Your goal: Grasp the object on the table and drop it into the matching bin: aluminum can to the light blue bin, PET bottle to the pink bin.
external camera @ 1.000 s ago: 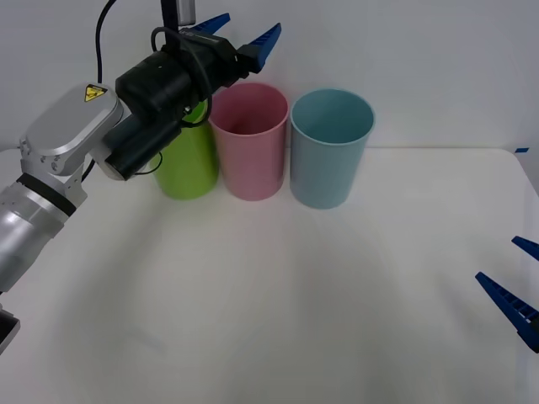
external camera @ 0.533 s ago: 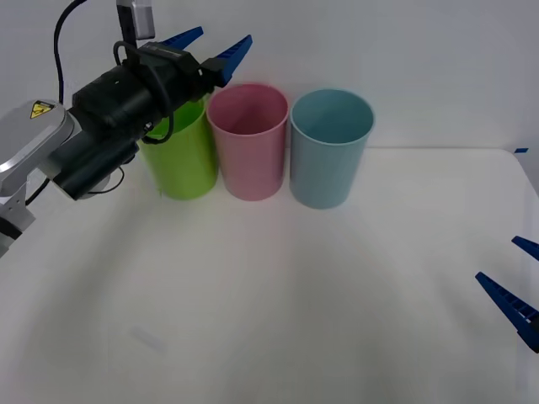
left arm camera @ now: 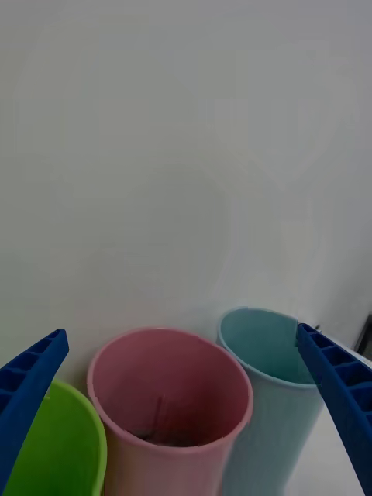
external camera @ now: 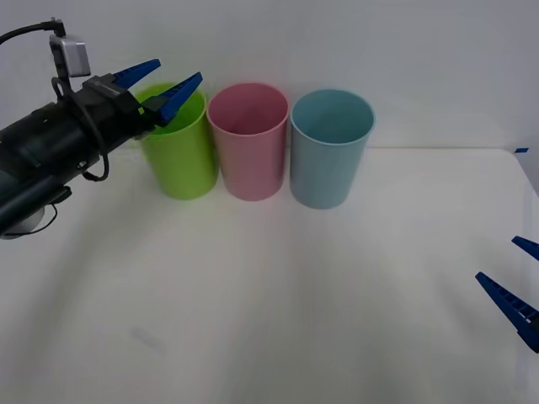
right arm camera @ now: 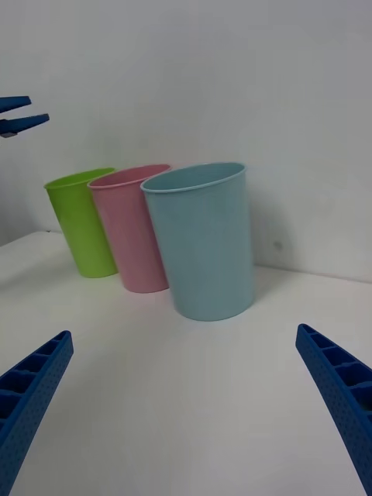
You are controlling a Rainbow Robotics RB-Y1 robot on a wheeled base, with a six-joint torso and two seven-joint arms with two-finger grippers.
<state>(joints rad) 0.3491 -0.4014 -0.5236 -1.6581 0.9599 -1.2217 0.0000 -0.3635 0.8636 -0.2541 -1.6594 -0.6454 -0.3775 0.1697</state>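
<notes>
Three bins are standing in a row at the far side of the table (external camera: 278,311): a lime green bin (external camera: 178,151) on the left, the pink bin (external camera: 249,139) in the middle and the light blue bin (external camera: 329,147) on the right, each touching or just beside its neighbour.

The left gripper (external camera: 156,87) is hovering in the air at the far left, above the near-left rim of the green bin, with its blue fingers spread apart and holding nothing. In its wrist view, something dark is lying at the bottom of the pink bin, too dim to identify as the bottle.

The right gripper (external camera: 515,282) is hovering at the near right edge of the table, well apart from the bins, its fingers wide apart and empty.
</notes>
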